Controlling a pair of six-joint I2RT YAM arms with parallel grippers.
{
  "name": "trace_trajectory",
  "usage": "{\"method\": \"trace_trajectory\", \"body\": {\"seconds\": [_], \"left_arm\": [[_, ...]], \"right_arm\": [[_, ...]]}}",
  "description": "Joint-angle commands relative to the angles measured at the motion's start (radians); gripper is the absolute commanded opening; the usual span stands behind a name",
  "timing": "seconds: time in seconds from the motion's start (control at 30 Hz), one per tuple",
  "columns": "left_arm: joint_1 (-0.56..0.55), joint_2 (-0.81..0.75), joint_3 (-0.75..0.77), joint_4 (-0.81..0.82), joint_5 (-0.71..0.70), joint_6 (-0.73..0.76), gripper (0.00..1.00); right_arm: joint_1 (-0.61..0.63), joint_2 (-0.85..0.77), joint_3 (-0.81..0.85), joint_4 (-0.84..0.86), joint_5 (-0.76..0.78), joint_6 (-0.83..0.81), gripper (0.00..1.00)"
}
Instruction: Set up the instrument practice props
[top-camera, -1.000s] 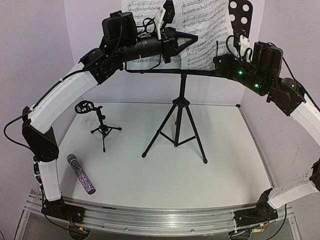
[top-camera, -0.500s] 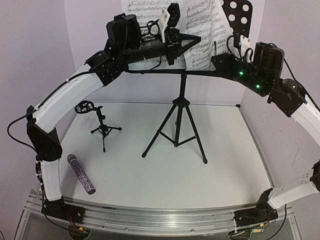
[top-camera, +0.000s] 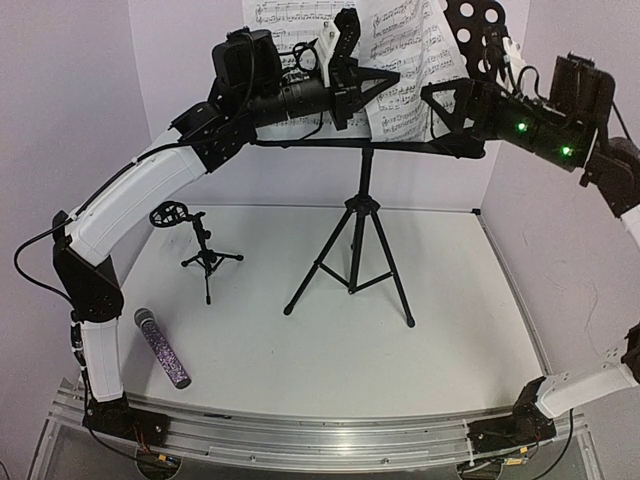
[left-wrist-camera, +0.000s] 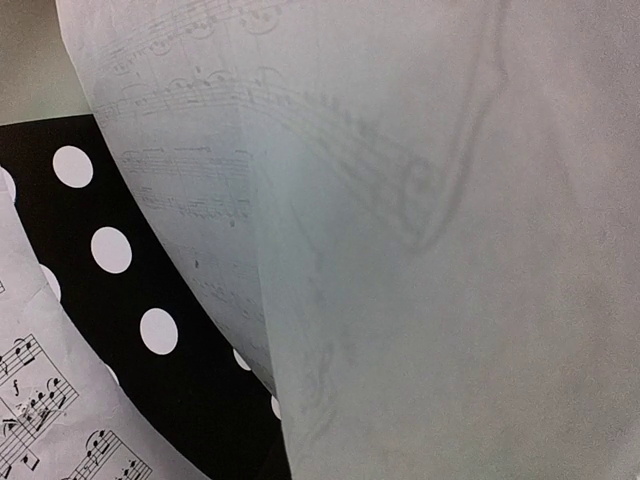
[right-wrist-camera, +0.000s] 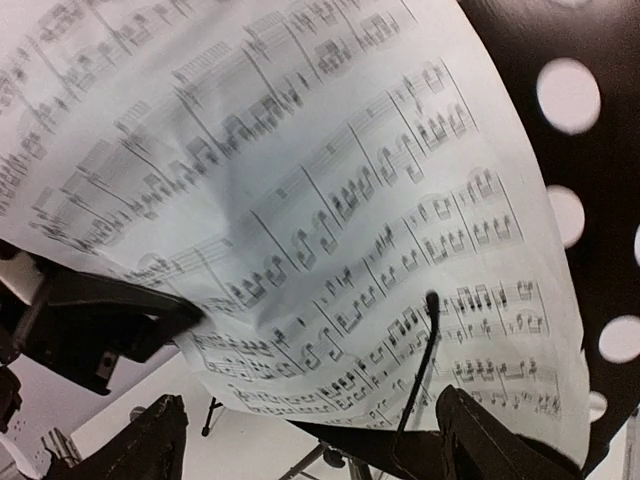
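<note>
1. Two white sheet-music pages (top-camera: 405, 60), printed with black staves, lean on the black perforated tray (top-camera: 478, 28) of the tripod music stand (top-camera: 361, 190), high at the far side.
2. The stand's three legs are spread on the white worktop (top-camera: 450, 320), about midway across and toward the far wall.
3. The left jaws are closed on the left edge of the right-hand page, which bows forward off the tray. In the left wrist view that page fills most of the frame, its print showing faintly through.
4. The right jaws stand wide, holding nothing, in front of the lower right part of the same page.
5. The purple glitter microphone (top-camera: 162, 348) lies flat at the near left, its silver mesh head pointing far.
6. The small black tripod mic stand (top-camera: 207, 258) is upright at the far left, its round clip on top, apart from the microphone.
</note>
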Motion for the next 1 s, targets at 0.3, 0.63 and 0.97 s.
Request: {"method": "trace_trajectory", "body": {"seconds": [0.3,0.63,0.97], "left_arm": [[0.013,-0.066,-0.037,0.033,-0.031,0.088,0.00],[0.014,-0.066,-0.036,0.035,-0.027,0.087,0.00],[0.014,-0.081,-0.049,0.036,-0.026,0.087,0.00]], "right_arm": [[-0.012,0.271,0.646,-0.373,-0.093,-0.311,0.77],[-0.349,0.389,0.820,-0.401,-0.577,0.054,0.81],[-0.412,0.284,0.635,-0.244,-0.698,0.084,0.77]]}}
